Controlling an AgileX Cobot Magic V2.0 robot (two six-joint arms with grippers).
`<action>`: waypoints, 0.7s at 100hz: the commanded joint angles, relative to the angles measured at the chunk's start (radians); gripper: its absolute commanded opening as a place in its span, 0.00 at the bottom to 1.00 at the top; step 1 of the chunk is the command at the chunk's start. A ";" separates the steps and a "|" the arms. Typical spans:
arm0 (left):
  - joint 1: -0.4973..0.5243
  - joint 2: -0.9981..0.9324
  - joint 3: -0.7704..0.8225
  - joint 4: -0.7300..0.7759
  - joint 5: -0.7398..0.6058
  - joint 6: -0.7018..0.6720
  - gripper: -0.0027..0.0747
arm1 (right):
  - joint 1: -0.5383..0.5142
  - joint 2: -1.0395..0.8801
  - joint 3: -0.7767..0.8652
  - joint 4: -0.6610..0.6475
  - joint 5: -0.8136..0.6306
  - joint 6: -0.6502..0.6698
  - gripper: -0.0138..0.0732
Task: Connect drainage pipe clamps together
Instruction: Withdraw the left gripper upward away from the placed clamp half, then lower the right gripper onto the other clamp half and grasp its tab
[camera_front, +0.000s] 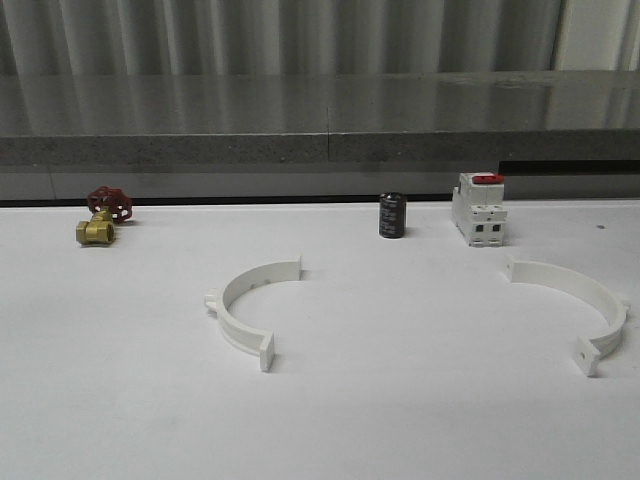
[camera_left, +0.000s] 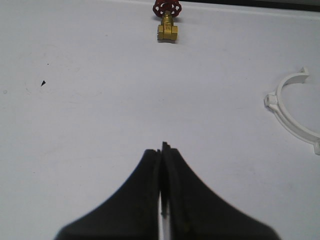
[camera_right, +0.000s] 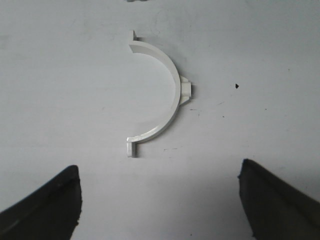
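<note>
Two white half-ring drainage pipe clamps lie apart on the white table. The left clamp (camera_front: 243, 312) sits in the middle, its open side facing right; the left wrist view catches it as the left clamp (camera_left: 291, 111). The right clamp (camera_front: 585, 310) lies near the table's right edge, open side facing left. In the right wrist view the right clamp (camera_right: 163, 94) rests ahead of my right gripper (camera_right: 159, 172), which is wide open and empty. My left gripper (camera_left: 162, 148) is shut on nothing, over bare table.
A brass valve with a red handwheel (camera_front: 101, 216) sits at the back left, shown too as the valve (camera_left: 168, 22). A dark cylinder (camera_front: 392, 215) and a white switch with a red top (camera_front: 479, 208) stand at the back. A grey ledge (camera_front: 320, 130) runs behind.
</note>
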 joint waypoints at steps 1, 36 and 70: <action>0.002 0.001 -0.029 -0.008 -0.074 0.004 0.01 | -0.003 0.049 -0.062 -0.011 -0.037 -0.005 0.90; 0.002 0.001 -0.029 -0.008 -0.074 0.004 0.01 | -0.003 0.421 -0.296 -0.099 0.022 -0.005 0.90; 0.002 0.001 -0.029 -0.008 -0.074 0.004 0.01 | -0.003 0.560 -0.346 -0.100 -0.003 -0.010 0.90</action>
